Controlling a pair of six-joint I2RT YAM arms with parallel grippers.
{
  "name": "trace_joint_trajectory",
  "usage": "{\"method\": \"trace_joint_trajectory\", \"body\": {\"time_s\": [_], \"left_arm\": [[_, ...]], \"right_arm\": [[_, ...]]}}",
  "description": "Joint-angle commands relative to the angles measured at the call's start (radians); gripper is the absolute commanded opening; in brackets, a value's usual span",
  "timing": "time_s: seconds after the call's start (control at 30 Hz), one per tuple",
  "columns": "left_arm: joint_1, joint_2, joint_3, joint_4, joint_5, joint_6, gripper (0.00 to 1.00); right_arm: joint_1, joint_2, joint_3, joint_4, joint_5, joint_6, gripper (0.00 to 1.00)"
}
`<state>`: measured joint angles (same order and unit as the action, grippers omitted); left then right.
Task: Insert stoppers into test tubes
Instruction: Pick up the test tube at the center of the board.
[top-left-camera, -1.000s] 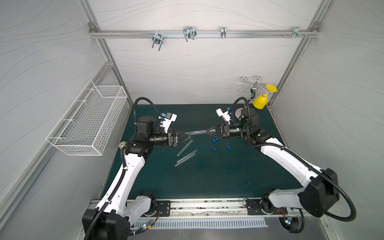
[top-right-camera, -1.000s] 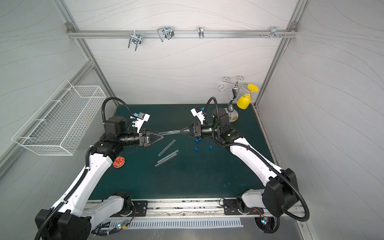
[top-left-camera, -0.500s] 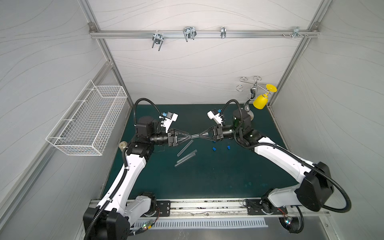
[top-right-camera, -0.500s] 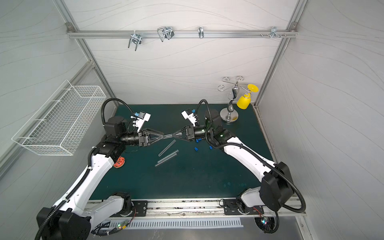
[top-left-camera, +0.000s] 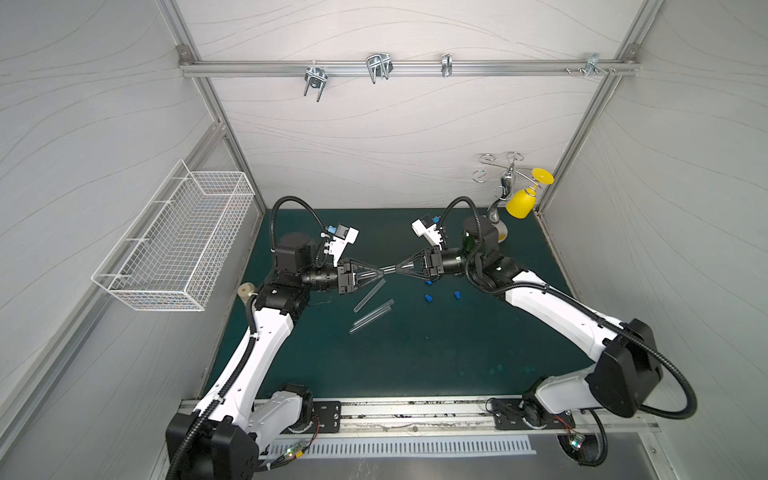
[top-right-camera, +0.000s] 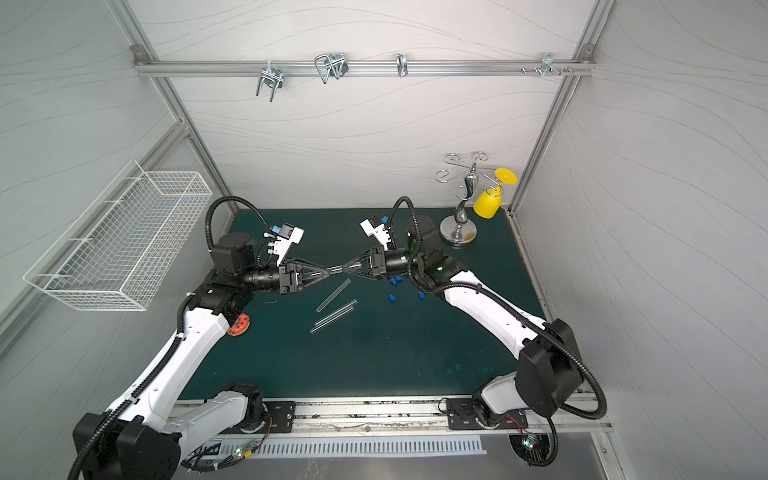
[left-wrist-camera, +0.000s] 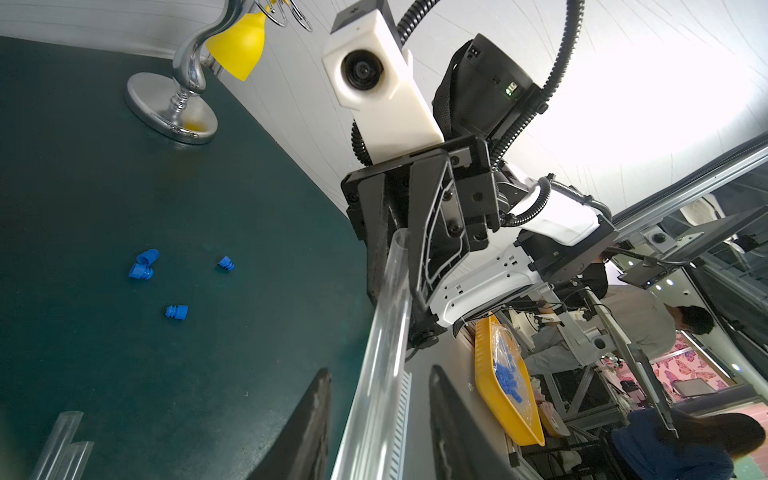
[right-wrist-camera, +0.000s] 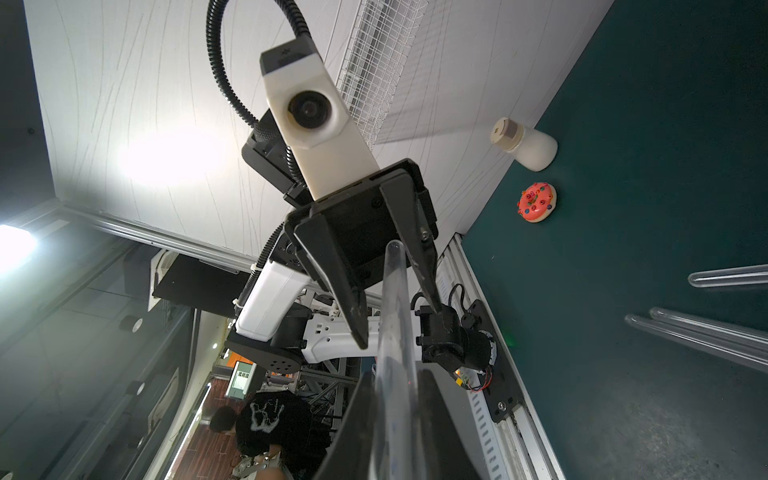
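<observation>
One test tube (top-left-camera: 390, 270) level, axis from left gripper (top-left-camera: 380, 272) to right gripper (top-left-camera: 399, 270).

right fingers (right-wrist-camera: 356, 424): clamp tube (right-wrist-camera: 395, 332) | left fingers (right-wrist-camera: 332, 270): flank tube end

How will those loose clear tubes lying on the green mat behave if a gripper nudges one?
The loose test tubes look round and smooth, so a sideways nudge would probably roll one across the flat mat. Their glossy clear walls suggest a stiff but slippery, possibly breakable body.
</observation>
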<state>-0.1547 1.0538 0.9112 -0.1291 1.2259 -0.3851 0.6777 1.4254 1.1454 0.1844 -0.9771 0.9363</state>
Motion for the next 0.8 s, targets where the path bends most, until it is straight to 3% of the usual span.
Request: {"method": "trace_joint_trajectory", "body": {"time_s": [0.0,0.3,0.77], "left_arm": [[-0.009,0.006,0.008,0.029,0.0,0.015,0.38],[-0.012,0.008,0.011,0.029,-0.006,0.015,0.26],[-0.013,0.01,0.018,0.039,-0.006,-0.006,0.26]], "right_arm": [[0.013,0.016,0.033,0.029,-0.007,0.012,0.08],[0.023,0.036,0.045,0.029,-0.004,0.009,0.08],[0.032,0.049,0.042,0.027,-0.006,0.001,0.08]]}}
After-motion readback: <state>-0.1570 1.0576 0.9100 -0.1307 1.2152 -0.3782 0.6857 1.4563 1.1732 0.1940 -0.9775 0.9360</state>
